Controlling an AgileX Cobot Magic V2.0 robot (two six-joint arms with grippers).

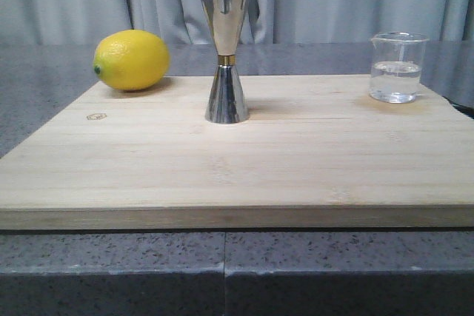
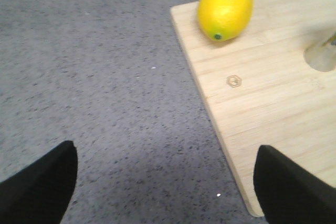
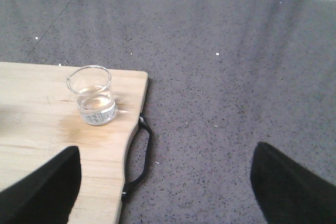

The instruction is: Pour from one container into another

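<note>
Basically nothing was grasped yet. The glass beaker point(image 1: 398, 66) stood upright at the far right corner of the wooden board point(image 1: 237, 160), with clear liquid in its lower part. The steel jigger point(image 1: 226, 49) stood upright near the board's middle toward the back, well apart from the beaker, wide cup mouth up. A lemon point(image 1: 131, 59) lay at the far left corner, not part of the job.

Key relation: beaker sat on the right arm's side. In the right wrist view the right gripper point(image 3: 165, 187) hung spread wide and empty over the bare grey counter point(image 3: 236, 77), off the board's right edge, with the beaker point(image 3: 92, 96) ahead of it and off toward the board side, not between the fingers. One finger point(image 3: 44, 192) overlapped the board's edge point(image 3: 31, 129) in that view; the other was over counter. A black strap loop point(image 3: 140, 156) hung off the board's edge near the beaker.

The left gripper point(image 2: 165, 182) was also spread and empty, off the board's left side, lemon point(image 2: 224, 7) ahead of it and only the jigger's base point(image 2: 323, 56) showing at the frame edge. So left was nearer the lemon and jigger, far from the beaker.

My read: right arm was the one to take the beaker, needing to shift inward toward the board and forward to bracket it. Beaker axis vertical, so a side grasp around its wall looked sensible, then carry leftward to the jigger's mouth. Jigger was tall with a narrow waist and small base, likely tippy if bumped.
</note>
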